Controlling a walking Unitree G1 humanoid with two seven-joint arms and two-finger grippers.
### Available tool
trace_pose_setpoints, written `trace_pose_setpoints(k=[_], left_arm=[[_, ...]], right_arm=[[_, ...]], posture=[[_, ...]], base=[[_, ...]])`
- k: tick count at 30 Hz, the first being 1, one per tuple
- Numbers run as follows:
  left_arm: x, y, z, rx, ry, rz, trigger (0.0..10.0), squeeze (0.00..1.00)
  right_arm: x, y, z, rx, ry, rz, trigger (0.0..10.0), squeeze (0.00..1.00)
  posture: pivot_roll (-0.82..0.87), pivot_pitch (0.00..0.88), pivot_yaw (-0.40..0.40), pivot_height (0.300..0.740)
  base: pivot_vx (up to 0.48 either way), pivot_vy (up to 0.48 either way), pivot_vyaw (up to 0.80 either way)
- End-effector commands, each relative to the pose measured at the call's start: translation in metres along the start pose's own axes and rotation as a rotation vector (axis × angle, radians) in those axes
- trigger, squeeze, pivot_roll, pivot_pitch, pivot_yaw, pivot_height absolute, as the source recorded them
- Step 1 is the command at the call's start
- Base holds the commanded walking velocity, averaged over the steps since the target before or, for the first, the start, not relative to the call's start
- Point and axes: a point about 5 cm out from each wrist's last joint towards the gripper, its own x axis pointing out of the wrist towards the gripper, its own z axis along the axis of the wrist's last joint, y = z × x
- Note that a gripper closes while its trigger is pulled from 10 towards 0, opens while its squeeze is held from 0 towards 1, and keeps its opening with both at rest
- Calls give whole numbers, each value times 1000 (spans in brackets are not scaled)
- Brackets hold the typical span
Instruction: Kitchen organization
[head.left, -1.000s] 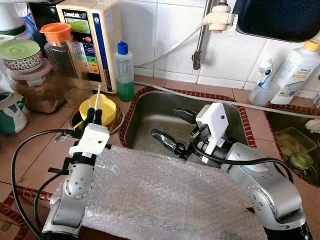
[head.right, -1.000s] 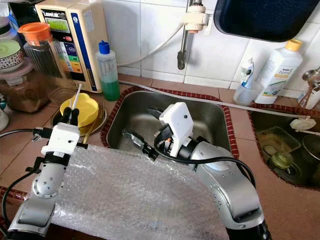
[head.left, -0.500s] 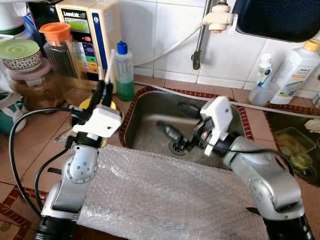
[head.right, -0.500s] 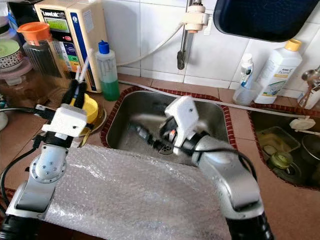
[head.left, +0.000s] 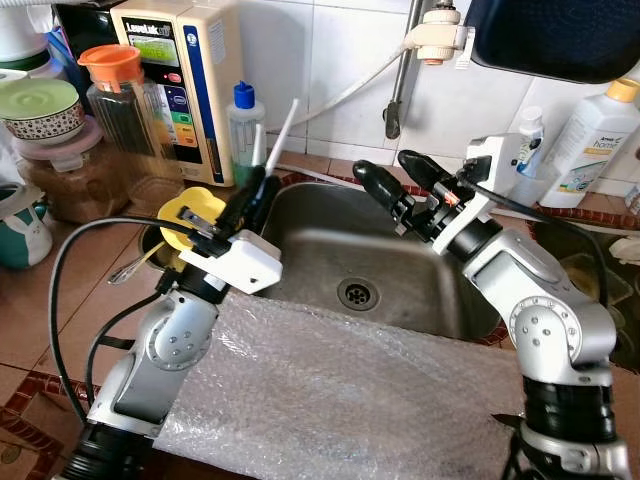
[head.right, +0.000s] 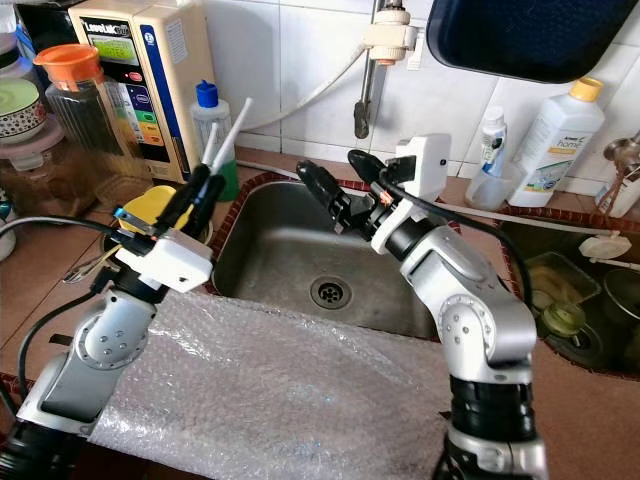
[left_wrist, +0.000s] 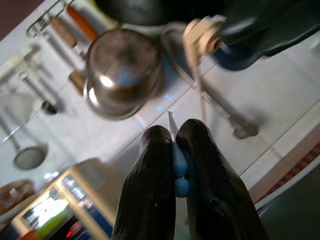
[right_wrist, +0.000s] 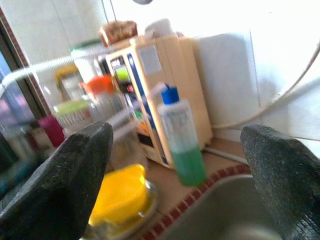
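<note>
From the head cameras: the left hand (head.left: 258, 187) is up over the near left corner of the sink (head.left: 330, 250), fingers clamped on two white sticks (head.left: 280, 125) that poke up past the fingertips toward the tiled wall. The right hand (head.left: 398, 172) is raised over the far side of the sink, its two fingers spread apart and holding nothing. Two sinks, the one under the hands steel, with one drain (head.left: 357, 294) in the middle. A sheet of bubble wrap (head.left: 340, 400) lies across the surface in front of it. To the left, one yellow bowl (head.left: 190, 212) sits in a dish; behind it stand one green-liquid bottle with a blue cap (head.left: 246, 135), one cream machine with a display (head.left: 180, 70) and one jar with an orange lid (head.left: 115, 90). On the right, two white bottles (head.left: 590, 140) stand by the wall.

Left wrist camera: two black fingers (left_wrist: 155, 200) pressed together on the sticks (left_wrist: 173, 150), with a steel pot (left_wrist: 122, 72) hanging on the wall beyond.

Right wrist camera: two fingers (right_wrist: 65, 170) wide apart, framing the blue-capped bottle (right_wrist: 179, 137), the yellow bowl (right_wrist: 122, 195) and the cream machine (right_wrist: 150, 85). Blurred here.
</note>
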Motion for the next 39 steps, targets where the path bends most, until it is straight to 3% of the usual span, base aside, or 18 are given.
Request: trace_pose_setpoints(k=[1, 3, 10, 22, 31, 32, 33, 34, 39], left_arm=[[0, -6, 4, 3, -30, -38, 0, 0], [2, -10, 8, 3, -60, -58, 0, 0], [12, -10, 13, 10, -96, -53, 0, 0], [17, -19, 18, -18, -111, -56, 0, 0], [17, -18, 18, -17, -105, -42, 0, 0], [17, -18, 18, -19, -105, -44, 0, 0], [17, -18, 18, -19, -105, -44, 0, 0], [17, -20, 18, -22, -107, -48, 0, 0], [17, -23, 20, -31, -108, -53, 471, 0]], right_arm=[[5, -4, 9, 95, -39, -20, 10000, 0], [12, -8, 12, 212, -62, -47, 10000, 0], [23, -13, 11, 339, -63, -89, 10000, 0], [49, 2, 2, 418, -10, -48, 10000, 0], [51, 4, 1, 428, 3, -40, 10000, 0], [51, 3, 0, 436, 6, -45, 2941, 0], [51, 3, 0, 436, 6, -45, 2941, 0], [51, 3, -2, 446, 10, -48, 0, 0], [51, 5, -5, 468, 20, -44, 0, 0]], posture=[[30, 6, -33, 740], [35, 2, -35, 740], [35, 0, -36, 740], [36, 4, -52, 740], [32, 6, -54, 740], [32, 6, -54, 740], [32, 6, -54, 740], [30, 6, -52, 740], [27, 8, -51, 740]], base=[[0, 0, 0], [0, 0, 0], [0, 0, 0], [0, 0, 0], [0, 0, 0], [0, 0, 0], [0, 0, 0], [0, 0, 0], [0, 0, 0]])
